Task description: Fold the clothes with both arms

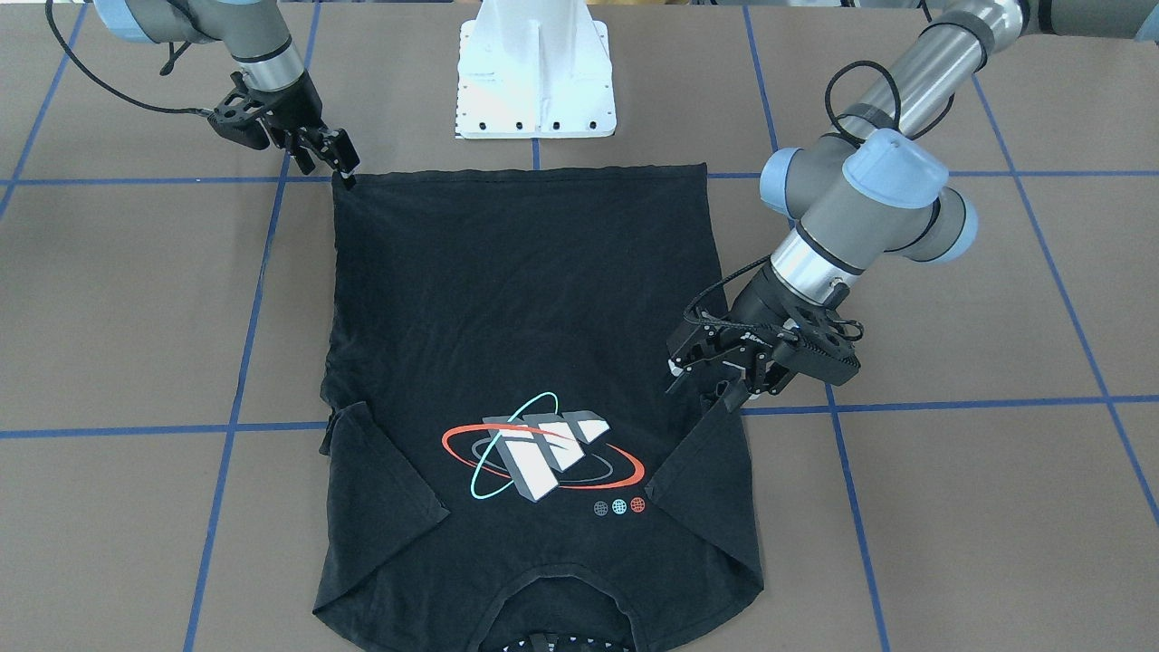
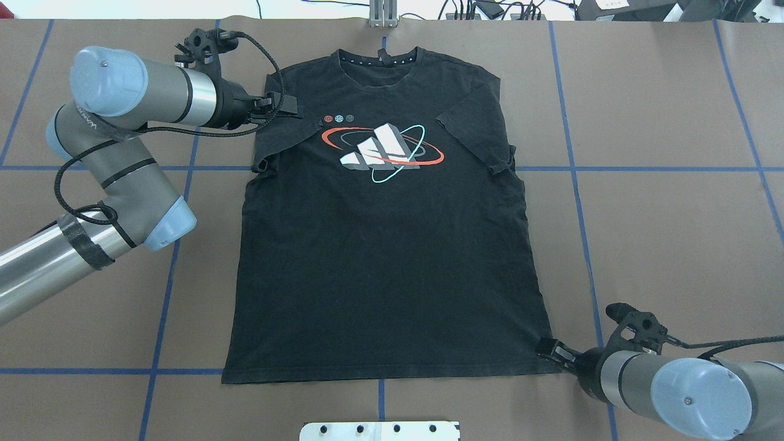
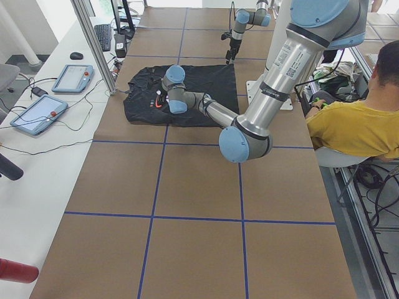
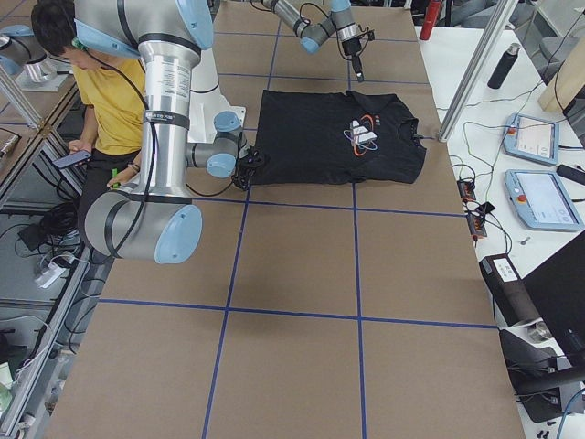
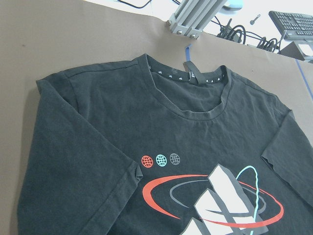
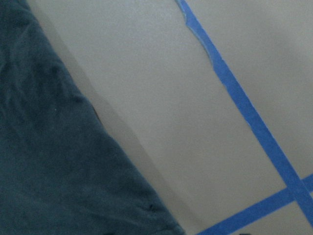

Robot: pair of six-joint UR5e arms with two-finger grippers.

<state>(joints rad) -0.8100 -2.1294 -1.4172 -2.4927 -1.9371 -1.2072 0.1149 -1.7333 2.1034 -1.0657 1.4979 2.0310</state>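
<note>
On the brown surface (image 2: 643, 245) before my base, the shirt (image 2: 380, 257) lies spread flat with its graphic (image 2: 383, 152) facing up. The collar (image 5: 190, 107) points away from me and the hem runs nearest my base. Both sleeves are turned in over the chest.

My left end effector (image 1: 717, 378) hangs well above the shirt's shoulder on my left, over the folded sleeve (image 1: 702, 471). Its fingers stand apart and carry nothing. The sleeve's tip lies by a blue tape line (image 1: 951, 403). The left wrist view looks down on the collar, the sleeve fold and the upper part of the graphic.

My right end effector (image 1: 328, 161) is down at the hem corner (image 2: 554, 366) on my right, its tip at the cloth's edge. It is still open, not yet clenched on the corner. The right wrist view shows the shirt's edge lying flat on the surface beside crossing tape lines.
</note>
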